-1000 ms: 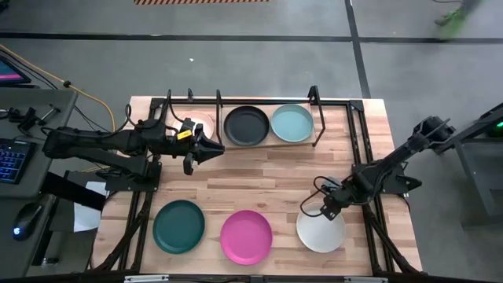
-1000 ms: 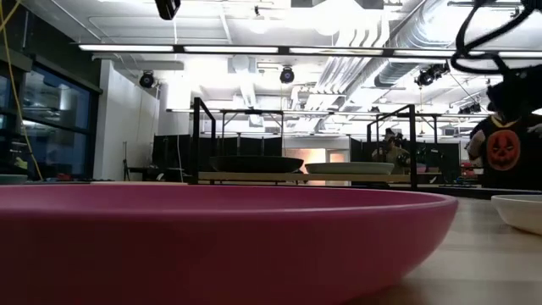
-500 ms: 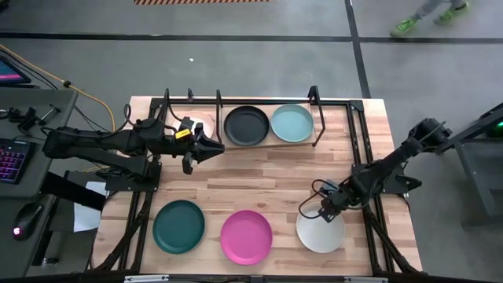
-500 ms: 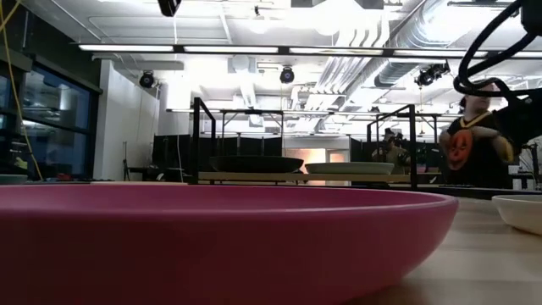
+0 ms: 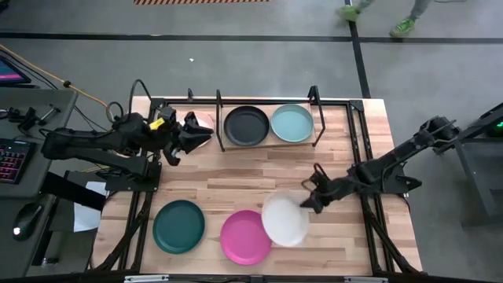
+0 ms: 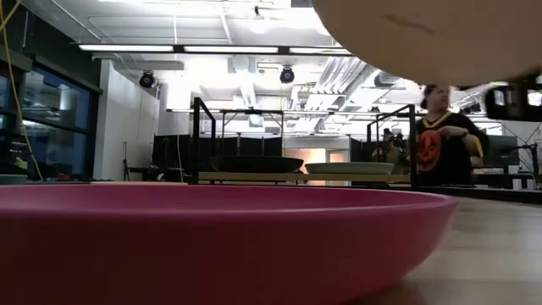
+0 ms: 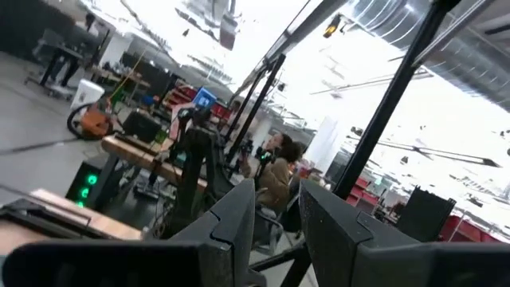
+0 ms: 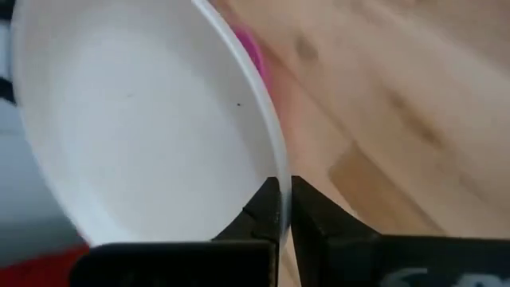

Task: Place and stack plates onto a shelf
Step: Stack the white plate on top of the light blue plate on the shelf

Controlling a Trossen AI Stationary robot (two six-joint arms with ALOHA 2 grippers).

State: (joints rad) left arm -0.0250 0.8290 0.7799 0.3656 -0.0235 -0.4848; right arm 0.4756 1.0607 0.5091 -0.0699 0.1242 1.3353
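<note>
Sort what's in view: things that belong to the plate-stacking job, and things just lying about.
Job:
- white plate, held by the right gripper
- magenta plate
- teal plate
- black plate and blue plate, on the shelf
- pink plate, by the left gripper

Lying about:
- keyboard
- mouse

Grey floor (image 5: 236, 63) — bright ceiling lights (image 6: 203, 48), exposed ducts.
</note>
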